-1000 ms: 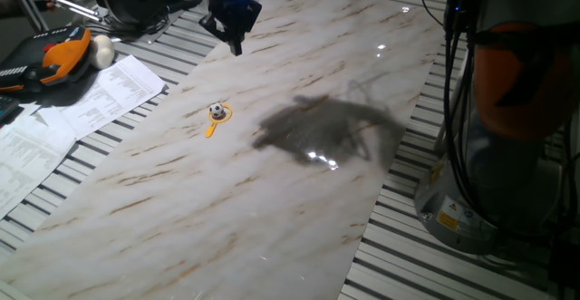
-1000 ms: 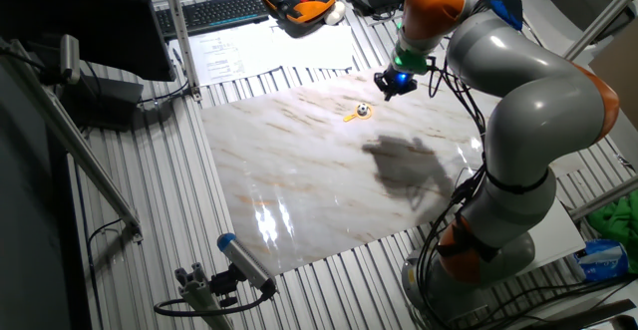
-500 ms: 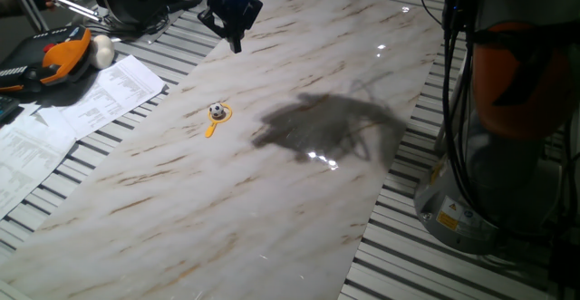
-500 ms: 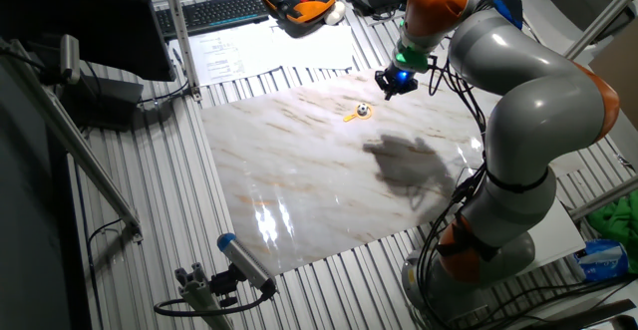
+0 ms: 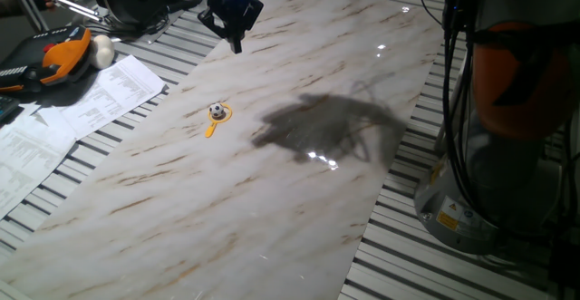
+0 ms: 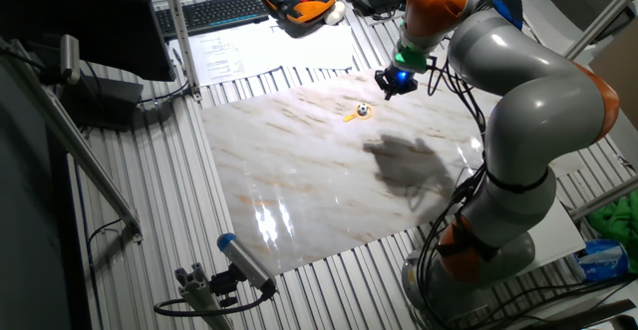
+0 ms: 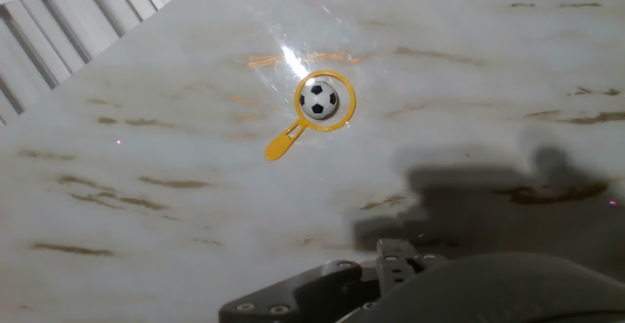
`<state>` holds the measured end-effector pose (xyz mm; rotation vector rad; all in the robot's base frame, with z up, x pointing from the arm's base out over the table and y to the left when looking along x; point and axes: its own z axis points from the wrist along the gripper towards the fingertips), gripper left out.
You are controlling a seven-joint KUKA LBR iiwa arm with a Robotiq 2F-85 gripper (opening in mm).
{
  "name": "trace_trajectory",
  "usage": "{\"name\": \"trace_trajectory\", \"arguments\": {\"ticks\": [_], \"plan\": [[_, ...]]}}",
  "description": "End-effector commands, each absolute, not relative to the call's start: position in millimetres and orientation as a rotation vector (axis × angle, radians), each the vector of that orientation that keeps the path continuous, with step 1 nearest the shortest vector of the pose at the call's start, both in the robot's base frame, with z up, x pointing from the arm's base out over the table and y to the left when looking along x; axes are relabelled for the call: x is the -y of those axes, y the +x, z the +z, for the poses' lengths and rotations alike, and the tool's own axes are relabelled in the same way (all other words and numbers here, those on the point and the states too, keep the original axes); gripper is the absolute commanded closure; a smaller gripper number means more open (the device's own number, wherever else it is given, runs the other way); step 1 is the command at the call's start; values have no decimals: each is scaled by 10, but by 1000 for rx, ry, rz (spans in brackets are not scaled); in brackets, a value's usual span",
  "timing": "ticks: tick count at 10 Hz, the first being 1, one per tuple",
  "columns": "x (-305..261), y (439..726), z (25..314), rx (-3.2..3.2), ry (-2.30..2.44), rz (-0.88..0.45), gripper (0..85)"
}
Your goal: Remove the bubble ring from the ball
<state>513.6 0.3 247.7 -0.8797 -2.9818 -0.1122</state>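
Observation:
The tiny football-patterned ball (image 5: 217,111) sits inside the loop of the orange-yellow bubble ring (image 5: 212,129), which lies flat on the marble slab (image 5: 272,209). Ball (image 6: 363,109) and ring (image 6: 351,117) also show in the other fixed view. In the hand view the ball (image 7: 318,99) sits in the left part of the ring (image 7: 283,145), whose handle points to the lower left. My gripper (image 5: 236,48) hangs above the slab's far edge, well apart from the ring, with its fingers together and empty. It also shows in the other fixed view (image 6: 391,90).
Paper sheets (image 5: 72,110) lie left of the slab. An orange-and-black tool (image 5: 54,60) and a larger whitish ball (image 5: 101,52) sit beyond them. The robot base (image 5: 480,182) stands at the right. A keyboard (image 6: 219,11) lies at the back.

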Motion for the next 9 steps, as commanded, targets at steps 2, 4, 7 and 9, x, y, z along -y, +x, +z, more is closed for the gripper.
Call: {"name": "trace_trajectory", "arguments": {"ticks": [2, 4, 7, 9], "plan": [[-3, 5133, 2476, 2977, -896, -110, 850], [-3, 5134, 2475, 2973, -908, -110, 850], [3, 5145, 2487, 2967, -931, -98, 850], [3, 5147, 2491, 2959, -943, -80, 850]]}}
